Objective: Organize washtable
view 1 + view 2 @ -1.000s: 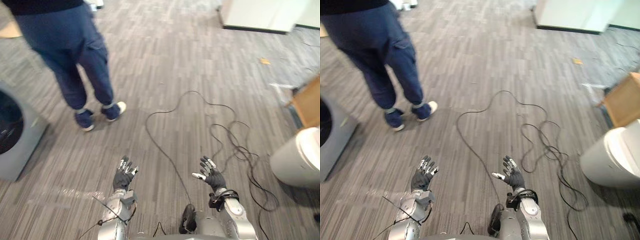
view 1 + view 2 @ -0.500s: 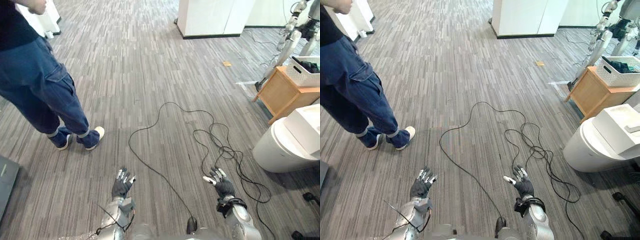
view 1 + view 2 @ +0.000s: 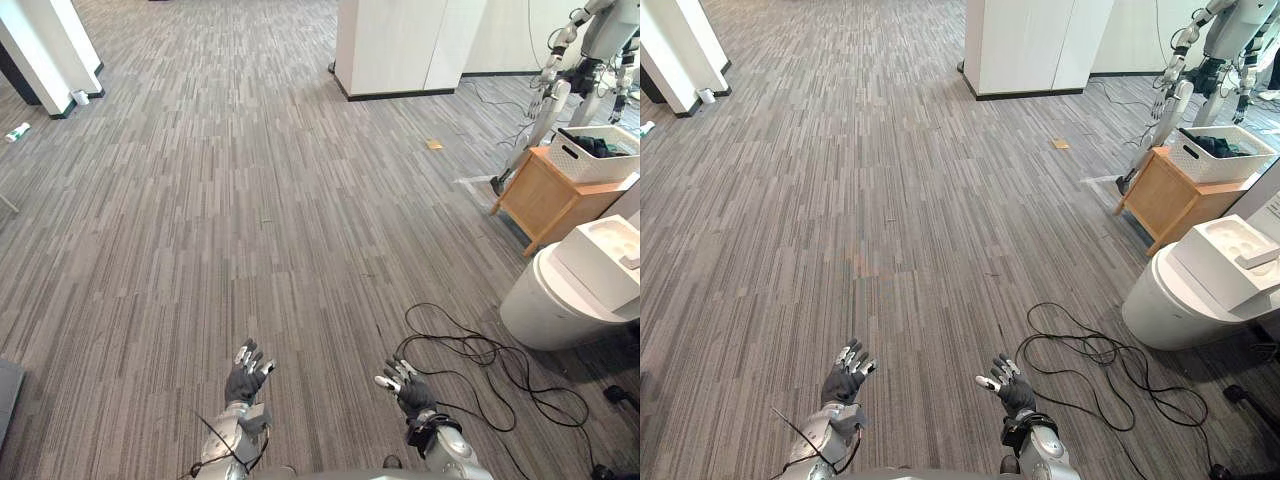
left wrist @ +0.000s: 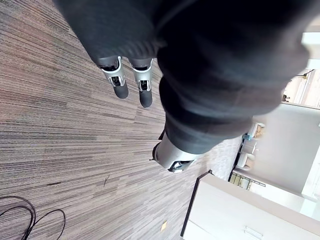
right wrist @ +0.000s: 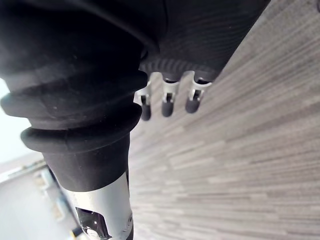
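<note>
My left hand (image 3: pixel 245 375) and right hand (image 3: pixel 408 385) are held out low over the grey striped floor, both open with fingers spread and nothing in them. In the right wrist view the straight fingers (image 5: pixel 167 102) point at bare floor. At the far right stands a white rounded pedestal unit (image 3: pixel 560 300) whose white top (image 3: pixel 1230 255) has round hollows; a small white item (image 3: pixel 1258 258) lies on it. The unit is well to the right of my right hand, apart from it.
Behind the unit a low wooden table (image 3: pixel 540 195) carries a white basket (image 3: pixel 598 155) with dark things in it. Another robot (image 3: pixel 585 40) stands beyond. A white cabinet (image 3: pixel 400 45) is at the back, a white pillar (image 3: pixel 45 50) at the far left.
The camera has swung up and to the right: the person in blue trousers has gone out of the picture and the white unit shows more. Both hands stay open.
</note>
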